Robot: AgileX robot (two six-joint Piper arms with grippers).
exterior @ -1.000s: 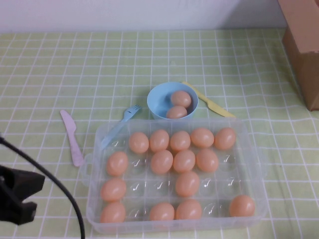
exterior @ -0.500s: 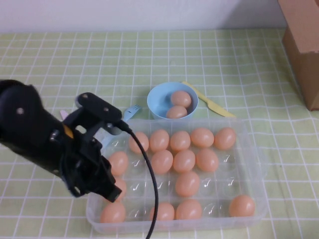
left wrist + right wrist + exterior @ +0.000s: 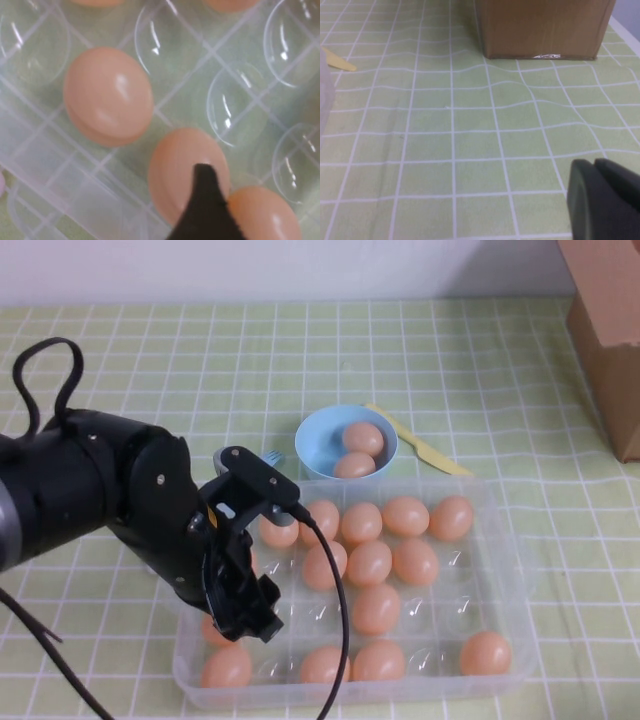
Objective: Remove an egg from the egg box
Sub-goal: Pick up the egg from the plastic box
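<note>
The clear plastic egg box (image 3: 505, 540) lies at the table's front with several peach-orange eggs (image 3: 376, 608) in its cups. My left gripper (image 3: 246, 614) hangs over the box's left part and hides some eggs there. In the left wrist view one black finger (image 3: 204, 200) stands alone, its tip over an egg (image 3: 172, 170), with another egg (image 3: 107, 95) beside it and bare cups (image 3: 240, 110) around. Nothing is between its fingers. My right gripper (image 3: 606, 200) is shut and empty, low over the green cloth, out of the high view.
A light-blue bowl (image 3: 318, 443) holding two eggs stands just behind the box. A yellow knife (image 3: 428, 452) lies to its right and a blue fork (image 3: 268, 457) peeks out by my arm. A cardboard box (image 3: 610, 330) stands at the far right.
My left arm has swung in from the lower left corner and now reaches over the left part of the egg box. The eggs and the bowl have not moved.
</note>
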